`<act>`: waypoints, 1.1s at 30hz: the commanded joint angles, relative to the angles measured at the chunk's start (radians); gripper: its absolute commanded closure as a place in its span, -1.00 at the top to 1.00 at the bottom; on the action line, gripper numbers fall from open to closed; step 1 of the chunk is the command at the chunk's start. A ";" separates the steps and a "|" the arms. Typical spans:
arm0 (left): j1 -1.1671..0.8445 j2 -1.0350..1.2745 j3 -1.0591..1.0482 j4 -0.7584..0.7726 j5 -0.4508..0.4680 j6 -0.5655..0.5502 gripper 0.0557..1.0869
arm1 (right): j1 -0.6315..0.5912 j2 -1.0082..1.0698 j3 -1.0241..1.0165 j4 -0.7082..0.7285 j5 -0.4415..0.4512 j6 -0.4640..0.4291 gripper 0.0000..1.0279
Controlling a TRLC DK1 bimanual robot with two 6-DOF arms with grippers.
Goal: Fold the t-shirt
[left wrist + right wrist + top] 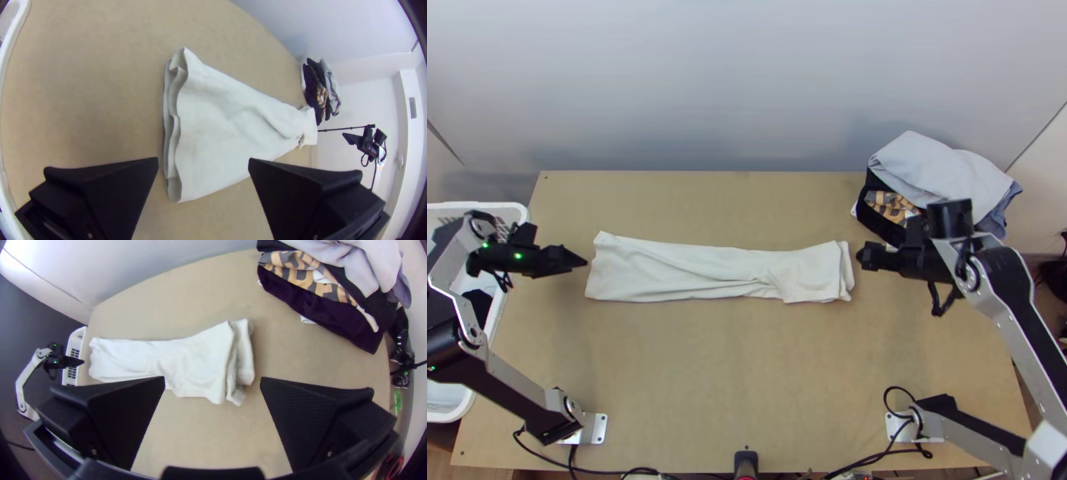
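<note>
White t-shirt (683, 268) across the middle of the table (747, 376), flat in a long narrow strip, with layered edges at both ends and a few creases between. Looks already folded narrow; likely laid lengthwise to be shortened next, end toward end.

Just off one end, left gripper (203, 161), with fingers wide apart and nothing between them. Near the other end, right gripper (212, 378), likewise spread wide and empty. Probably placed so, one at each end, to take up the layered edges. Calls for a grip through all layers, to avoid dragging the strip askew.

Farther out, at the right far corner, a pile of clothes (931, 172), perhaps kept aside as finished work. At the left edge, a white basket (507, 210), possibly for laundry.
</note>
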 commanded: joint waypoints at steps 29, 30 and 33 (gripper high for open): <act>-0.187 -0.014 -0.154 0.347 0.040 -0.201 -0.93 | -0.217 -0.114 0.087 -0.062 -0.542 0.250 0.93; -0.142 -0.014 -0.126 0.315 0.029 -0.171 -0.93 | -0.217 -0.118 0.079 -0.060 -0.542 0.247 0.93; 0.017 0.027 -0.013 0.195 -0.005 -0.046 -0.93 | -0.217 -0.130 0.056 -0.056 -0.542 0.238 0.93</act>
